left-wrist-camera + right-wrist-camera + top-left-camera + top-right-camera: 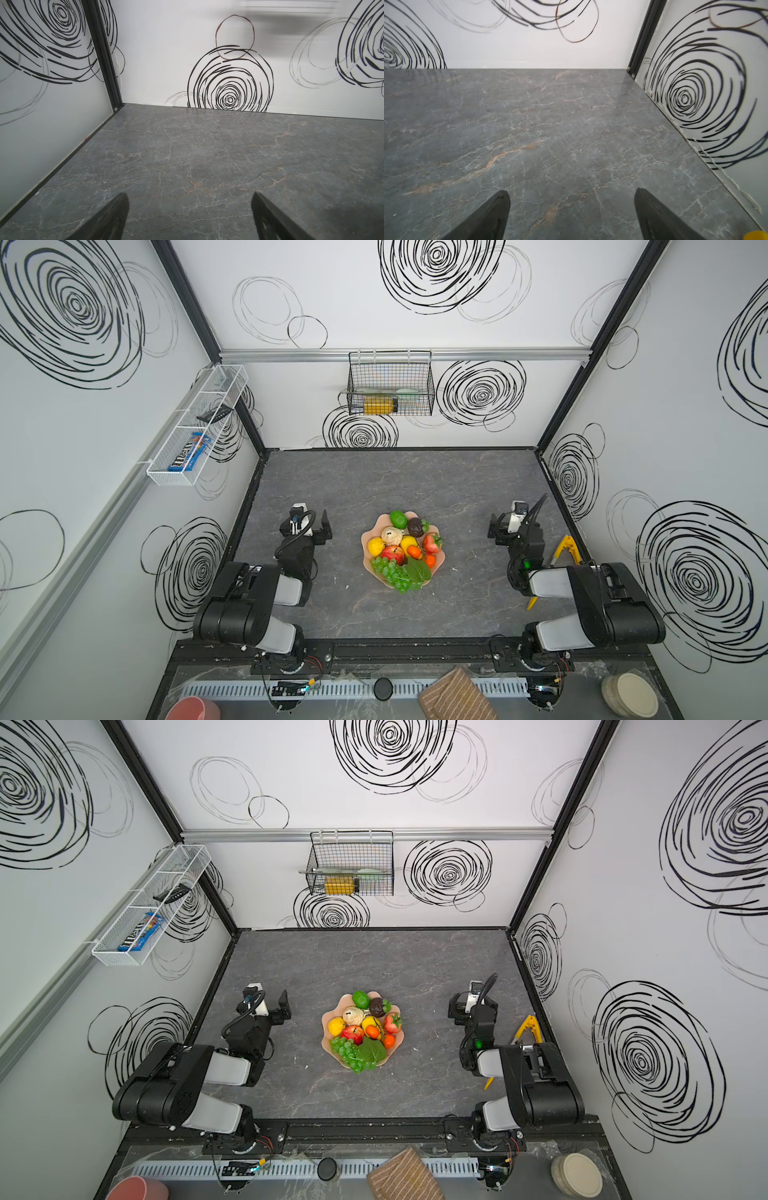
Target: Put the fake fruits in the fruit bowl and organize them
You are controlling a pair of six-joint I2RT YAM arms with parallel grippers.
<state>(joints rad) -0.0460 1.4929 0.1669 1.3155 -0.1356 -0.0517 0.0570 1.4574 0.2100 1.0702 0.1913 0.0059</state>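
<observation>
The fruit bowl (379, 524) sits on the grey marbled table (395, 481) between my two grippers. It is well apart from each and a little back from my fingertips toward my bases. Every fruit I can see lies in it. At the rim farthest from my bases are the lime (398, 519) and the dark fruit (414, 526), side by side. The beige fruit (391, 536) is just behind the lime. The lemon (376, 546) is on the side toward my left gripper (189, 196), and the strawberry (432, 542) is on the side toward my right gripper (571, 192). In the middle the apple (392, 553) touches the pear (409, 542). One orange (414, 551) rests against the pear, and the second orange (430, 561) lies nearer the rim below the strawberry. The grape bunch (392, 572) and its leaf (417, 570) fill the side nearest my bases, and the grapes hang over the rim.

Both my grippers stand spread wide and hold nothing. Each wrist view shows my two dark fingers (116, 214) far apart, with bare table ahead up to the back wall. Both point away from the bowl.

The yellow tongs (563, 549) lie on the outer side of my right gripper, near the side wall and partly under my right arm.
</observation>
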